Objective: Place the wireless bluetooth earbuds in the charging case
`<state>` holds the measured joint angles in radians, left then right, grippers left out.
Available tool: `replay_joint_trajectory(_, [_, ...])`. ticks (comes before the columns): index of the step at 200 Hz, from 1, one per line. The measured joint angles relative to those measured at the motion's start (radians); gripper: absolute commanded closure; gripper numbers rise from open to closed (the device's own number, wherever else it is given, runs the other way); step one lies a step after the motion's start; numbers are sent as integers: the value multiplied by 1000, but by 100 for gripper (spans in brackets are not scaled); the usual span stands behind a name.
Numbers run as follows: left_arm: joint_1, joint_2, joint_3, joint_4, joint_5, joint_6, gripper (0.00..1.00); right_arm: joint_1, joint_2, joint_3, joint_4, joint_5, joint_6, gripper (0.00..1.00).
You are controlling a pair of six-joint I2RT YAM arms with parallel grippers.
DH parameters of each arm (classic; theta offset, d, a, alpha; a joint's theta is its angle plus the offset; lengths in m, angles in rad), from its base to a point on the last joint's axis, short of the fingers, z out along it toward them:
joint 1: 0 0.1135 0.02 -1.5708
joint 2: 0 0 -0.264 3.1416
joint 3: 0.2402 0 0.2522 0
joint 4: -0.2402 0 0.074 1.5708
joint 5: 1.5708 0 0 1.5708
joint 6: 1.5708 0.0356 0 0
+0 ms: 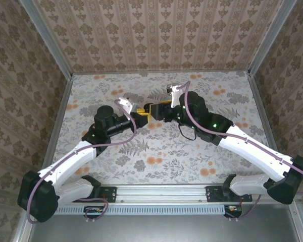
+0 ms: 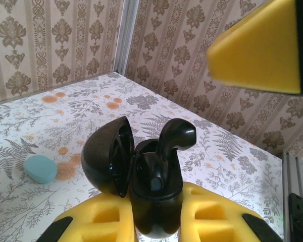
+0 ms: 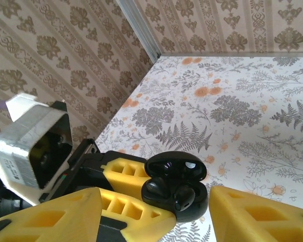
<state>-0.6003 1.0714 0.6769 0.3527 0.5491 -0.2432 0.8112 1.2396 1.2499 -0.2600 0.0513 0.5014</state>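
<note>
Left tool is squeezed tight on the black charging case, holding it over the flowery surface. The lid is open, and one black earbud sticks up out of the case. Right tool is wide, with a yellow finger on each side of the case. A small blue-green oval thing lies on the surface, well apart.

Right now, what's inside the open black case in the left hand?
One black earbud stands in the charging case, its stem poking above the rim, with the lid open. Beside it is a glossy dark hollow. Whether a second bud sits there cannot be told, because the case walls cover the sockets.
</note>
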Motion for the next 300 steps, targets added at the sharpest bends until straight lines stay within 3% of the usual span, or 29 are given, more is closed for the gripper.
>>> replay_joint_trajectory(104, [7, -6, 0, -1, 7, 27, 100, -67, 100, 111, -192, -247, 42, 59])
replay_joint_trajectory(174, [8, -7, 0, -1, 20, 27, 100, -79, 115, 113, -224, -270, 45, 68])
replay_joint_trajectory(300, [8, -7, 0, -1, 32, 27, 100, -122, 116, 113, -219, -294, 45, 73])
